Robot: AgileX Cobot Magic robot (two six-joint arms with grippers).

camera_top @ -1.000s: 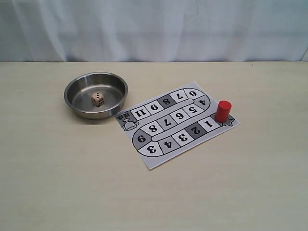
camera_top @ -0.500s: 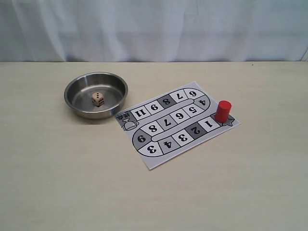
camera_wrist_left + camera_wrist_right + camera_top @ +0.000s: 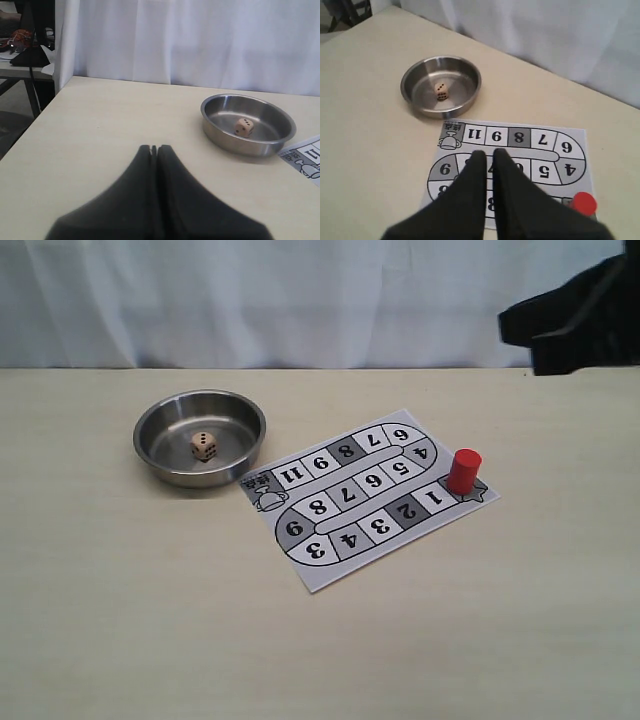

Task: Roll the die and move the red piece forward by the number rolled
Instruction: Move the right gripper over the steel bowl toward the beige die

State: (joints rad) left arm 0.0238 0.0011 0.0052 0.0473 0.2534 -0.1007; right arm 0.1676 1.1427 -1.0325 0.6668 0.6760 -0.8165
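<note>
The pale die (image 3: pixel 203 446) lies inside a steel bowl (image 3: pixel 240 405) at the left; it also shows in the left wrist view (image 3: pixel 244 127) and the right wrist view (image 3: pixel 441 91). The red piece (image 3: pixel 463 470) stands upright on the star square beside square 1 of the paper board (image 3: pixel 340 575), and only its top (image 3: pixel 583 204) shows in the right wrist view. My left gripper (image 3: pixel 154 147) is shut and empty, well above bare table some way from the bowl. High above the board, my right gripper (image 3: pixel 489 154) is open by a narrow gap and holds nothing.
The right arm (image 3: pixel 575 320) shows as a dark shape at the upper right of the exterior view. A white curtain hangs behind the table. The table's edge and floor, with a black stand (image 3: pixel 30 45), appear in the left wrist view.
The right arm has come into the exterior view at the upper right. Die, bowl, board and red piece have not moved.
</note>
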